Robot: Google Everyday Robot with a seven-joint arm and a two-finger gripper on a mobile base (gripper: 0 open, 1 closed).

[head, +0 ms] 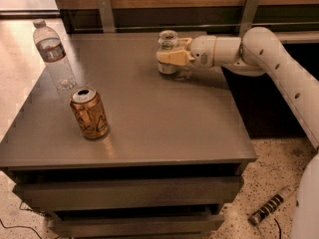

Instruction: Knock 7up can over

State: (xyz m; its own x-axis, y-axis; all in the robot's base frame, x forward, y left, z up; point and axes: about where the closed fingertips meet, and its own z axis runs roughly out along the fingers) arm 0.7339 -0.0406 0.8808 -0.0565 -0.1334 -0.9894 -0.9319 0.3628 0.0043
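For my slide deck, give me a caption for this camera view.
Gripper at the upright 7up can at the back of the table; orange-brown can and water bottle stand aside.

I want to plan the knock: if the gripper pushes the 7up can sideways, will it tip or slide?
Probably it tips: the 7up can stands upright, taller than wide, and the gripper is at its side, above the base. The table looks smooth, so it may slide a little first. Once down, its round body would likely roll.
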